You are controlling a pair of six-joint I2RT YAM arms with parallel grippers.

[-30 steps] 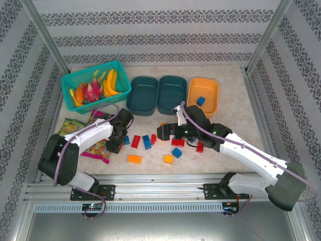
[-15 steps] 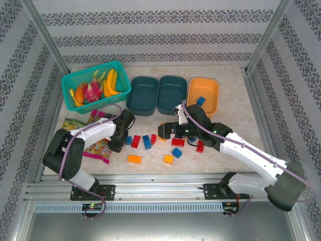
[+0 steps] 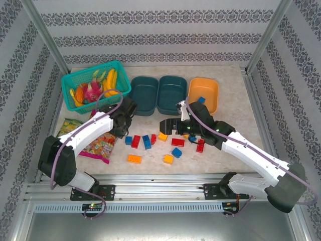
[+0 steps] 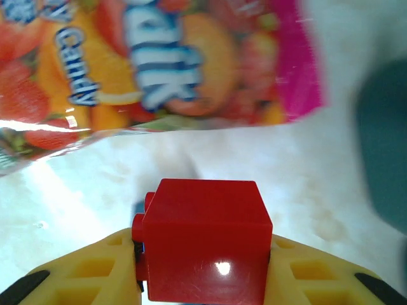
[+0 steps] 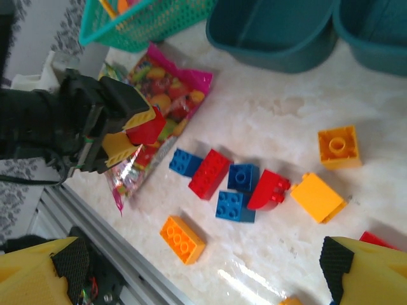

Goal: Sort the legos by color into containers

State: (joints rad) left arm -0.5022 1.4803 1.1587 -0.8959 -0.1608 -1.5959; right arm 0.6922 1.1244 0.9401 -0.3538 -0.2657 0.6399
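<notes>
My left gripper (image 4: 203, 279) is shut on a red lego (image 4: 202, 238), held off the table beside the snack bag. The right wrist view shows that same gripper (image 5: 137, 136) with the red lego (image 5: 146, 129). My right gripper (image 5: 200, 264) stands open over the scattered legos: an orange one (image 5: 182, 238), a long red one (image 5: 209, 173) and blue ones (image 5: 235, 206). From above, the left gripper (image 3: 122, 124) is near the left teal container (image 3: 142, 94). The right gripper (image 3: 168, 125) hovers in front of the second teal container (image 3: 172, 93). The orange container (image 3: 208, 88) holds a blue lego (image 3: 200, 100).
A turquoise mesh basket (image 3: 70, 80) of toy fruit stands at the back left. Colourful snack bags (image 3: 98, 145) lie in front of it by the left arm. Loose legos spread across the table's middle, such as an orange one (image 3: 134, 158) and a red one (image 3: 177, 141).
My left gripper closed on the red lego and lifted it away from the pile, back toward the teal containers. The right gripper shifted slightly farther back, staying open.
</notes>
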